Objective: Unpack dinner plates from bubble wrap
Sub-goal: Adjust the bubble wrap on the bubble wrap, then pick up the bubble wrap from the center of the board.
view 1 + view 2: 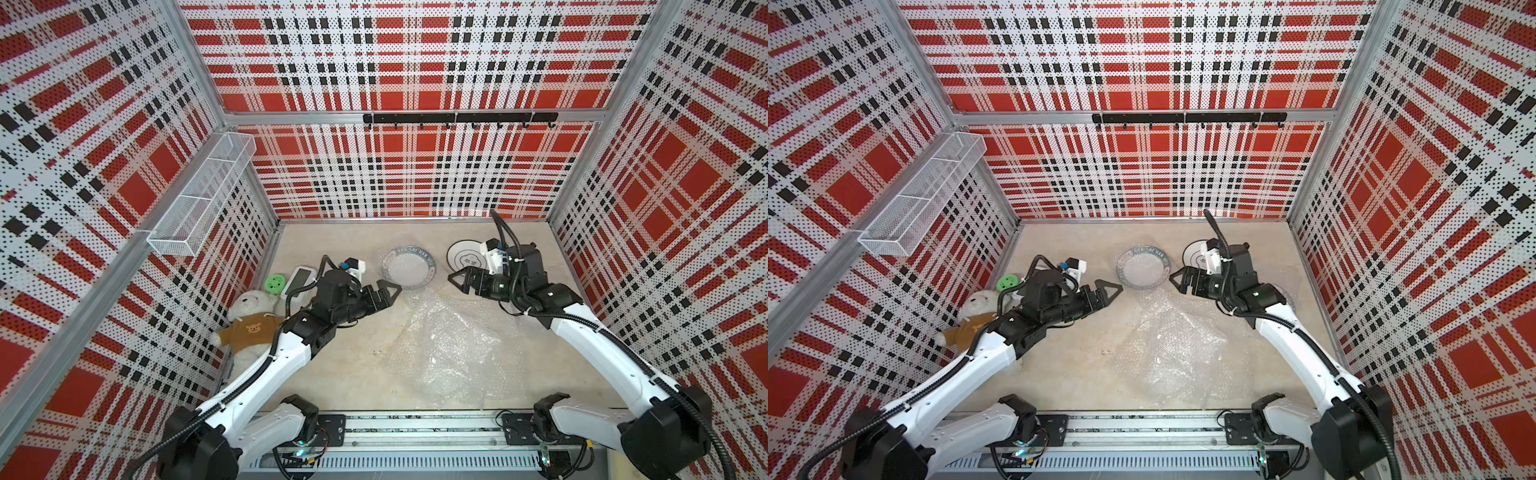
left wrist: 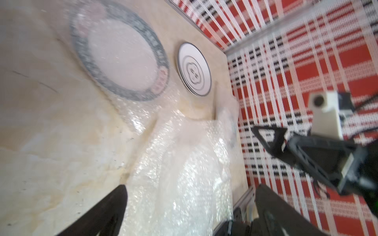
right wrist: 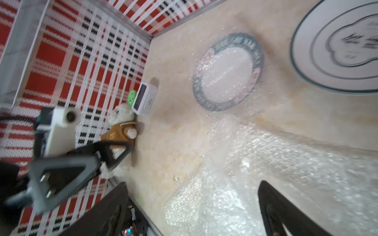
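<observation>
The step in hand appears to be the unwrapping of a second plate. The wrapped plate, marked by its dark lettered band, lies flat on the table under a whitish layer of bubble film. Both wrist views show the band only hazily through that film. Near it, on the right arm's side, a bare plate with black ring outlines lies uncovered, so one plate seems done. The right wrist partly hides it in both top views. A heap of loose bubble wrap spreads from the wrapped plate's near edge toward the robot's base. No third plate shows plainly.

The left gripper hovers just beside the wrapped plate on the left arm's side, its fingers spread wide and empty. The right gripper hovers on the opposite side, between the wrapped plate and the bare plate. Its fingers are likewise spread, with nothing held. Both sets of tips point toward the wrapped plate.

The next move likely calls for a low pinch on a free edge of film where it runs off the wrapped plate's rim, then a peel away from the plate. The other gripper may need to steady the rim, since thin film could drag the plate along and knock it against the bare plate. The teddy bear, green disc and white device lie well apart from the wrapped plate, beyond the left gripper, and look out of the way.
</observation>
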Controlling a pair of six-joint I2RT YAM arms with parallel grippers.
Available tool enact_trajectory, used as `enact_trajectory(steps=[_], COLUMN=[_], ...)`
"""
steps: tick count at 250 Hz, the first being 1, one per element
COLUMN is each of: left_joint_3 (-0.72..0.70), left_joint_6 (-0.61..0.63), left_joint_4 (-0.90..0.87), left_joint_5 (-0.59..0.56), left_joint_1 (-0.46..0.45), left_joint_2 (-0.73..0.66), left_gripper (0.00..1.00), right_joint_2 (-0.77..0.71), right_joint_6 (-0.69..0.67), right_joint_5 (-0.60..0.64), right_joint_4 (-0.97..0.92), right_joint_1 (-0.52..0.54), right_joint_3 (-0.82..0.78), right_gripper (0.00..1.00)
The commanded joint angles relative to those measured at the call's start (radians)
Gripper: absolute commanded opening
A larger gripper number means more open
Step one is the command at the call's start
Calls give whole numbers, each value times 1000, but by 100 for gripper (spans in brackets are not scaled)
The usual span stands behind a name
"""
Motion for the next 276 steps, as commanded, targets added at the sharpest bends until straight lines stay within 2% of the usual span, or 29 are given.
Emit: enact_trajectory(steps=[1,12,41,91,135,221,249,276], left_joint_3=[-33,-15,51,190,288,364,365,364], left_joint_6=[-82,-86,-95,-81,-102,-133,-146,-150], left_joint_4=[91,123,220,259,311,362,373,379], left_joint_5=[57,56,37,-18,17,39,44,44], left_joint_1=[69,81,85,87,97,99,104,104], left_joint_2=[139,211,380,613,784,917,933,937], left_gripper=[99,100,94,87,78,62,56,49], right_joint_2=[73,97,148,238,301,323,265,145], right_joint_6=[51,69,100,57,59,78,84,71], right_joint_5=[-63,-78,-93,-3,22,27,15,22], right_joint_4=[69,115,216,185,205,257,259,184], right_joint_1=[54,61,62,61,58,55,56,57], right_joint_3=[-72,-105,-173,-176,-188,-238,-247,-202], right_gripper=[100,100,100,100,100,100,100,100])
